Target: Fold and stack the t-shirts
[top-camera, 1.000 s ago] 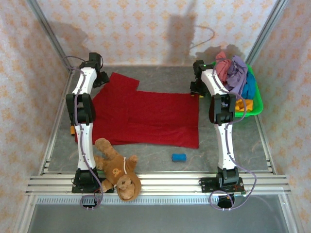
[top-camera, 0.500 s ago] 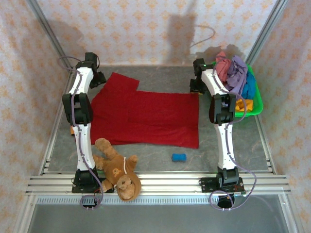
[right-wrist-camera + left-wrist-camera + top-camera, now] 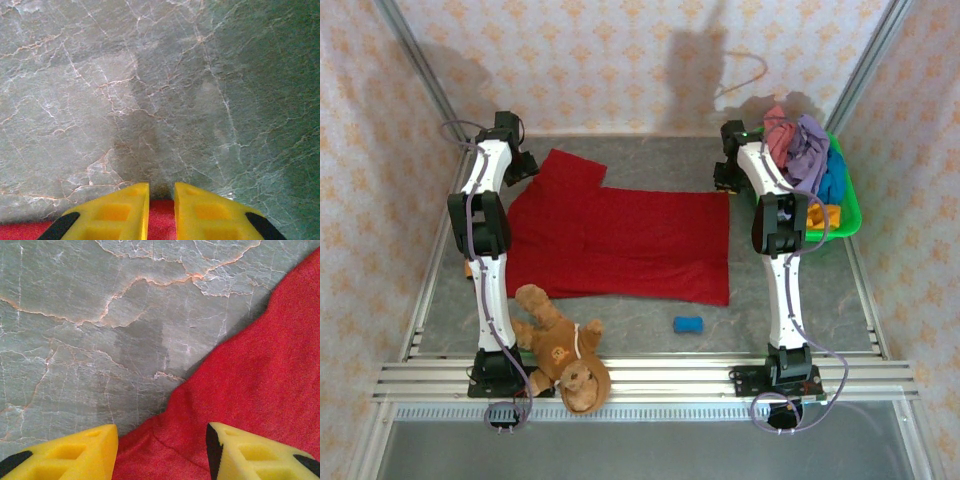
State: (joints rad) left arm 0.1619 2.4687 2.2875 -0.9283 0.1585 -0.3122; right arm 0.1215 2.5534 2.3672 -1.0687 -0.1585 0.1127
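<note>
The dark red t-shirt [image 3: 620,245] lay spread flat on the desk [image 3: 650,160] between the two arms, its long axis running left to right. The left tool [image 3: 160,435] stood at the shirt's far left corner, by the sleeve. Its fingers were released and set apart astride the cloth's edge, gripping nothing. The right tool [image 3: 161,189] stood at the far right corner, its fingers almost together with a strip of red cloth in the narrow gap; I judged it still closing on that hem. Each arm was thus nearest its own end of the far edge, and the body of the shirt lay toward the arms' bases from both tools. In my judgement, a fold would carry the far edge nearward across the short axis, but only once both tools had taken hold. The other t-shirts [image 3: 800,145] lay heaped in the green basket [image 3: 848,205] at the far right, just beside the right arm.
</note>
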